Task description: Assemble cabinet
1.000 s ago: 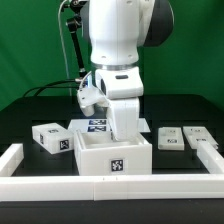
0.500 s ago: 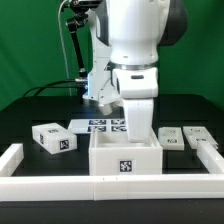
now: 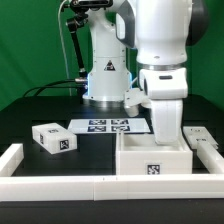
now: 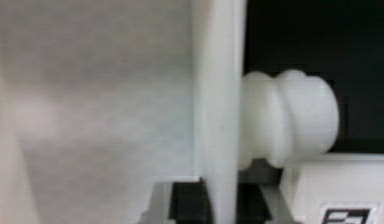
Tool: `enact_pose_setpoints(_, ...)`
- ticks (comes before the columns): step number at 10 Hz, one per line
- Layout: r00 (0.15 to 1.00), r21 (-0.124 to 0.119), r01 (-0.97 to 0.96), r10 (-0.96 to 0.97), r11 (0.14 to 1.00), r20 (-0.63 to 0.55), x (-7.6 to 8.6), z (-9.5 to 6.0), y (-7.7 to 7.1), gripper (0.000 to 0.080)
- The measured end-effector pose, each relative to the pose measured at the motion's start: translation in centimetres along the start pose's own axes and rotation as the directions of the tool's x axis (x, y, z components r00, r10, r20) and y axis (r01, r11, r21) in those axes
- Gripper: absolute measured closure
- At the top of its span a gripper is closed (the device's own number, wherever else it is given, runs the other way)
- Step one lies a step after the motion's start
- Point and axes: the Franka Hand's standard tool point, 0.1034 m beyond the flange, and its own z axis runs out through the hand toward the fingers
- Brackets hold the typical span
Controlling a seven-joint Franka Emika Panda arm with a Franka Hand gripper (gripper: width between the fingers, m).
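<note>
— How are the jaws found?
— They are seen closed on a wall of the cabinet (image 3: 135, 165). In the wrist view that wall's edge (image 4: 215, 100) is shown running up between them, and a ribbed white knob (image 4: 292, 110) is set against it.
— And where is the cabinet placed?
— It is stood open-topped on the black tabletop (image 3: 30, 115), toward the exterior view's right, just behind the low white border rail (image 3: 50, 186), with its tag turned to the camera. The arm (image 3: 165, 45) is lowered into it from above.
— What else is laid out?
— The marker board (image 3: 108, 126) is laid flat near the cabinet, toward the exterior view's left. One tagged white block (image 3: 53, 139) is set farther left, well apart, and one more block is seen by the cabinet's far right corner
</note>
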Motion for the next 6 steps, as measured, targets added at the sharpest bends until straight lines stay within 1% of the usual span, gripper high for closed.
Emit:
enact_pose_setpoints(3,1.000,-0.011,0.022,-0.022,1.000,-0.011,2.1,-0.1,0.7,0.0750)
enact_pose_setpoints(4,1.000,-0.014,0.026,-0.027,1.000,-0.013,2.6,-0.2,1.0,0.0752)
enact_pose_setpoints(6,1.000,-0.007,0.024,-0.024,1.000,-0.016,3.2,-0.2,1.1,0.0752)
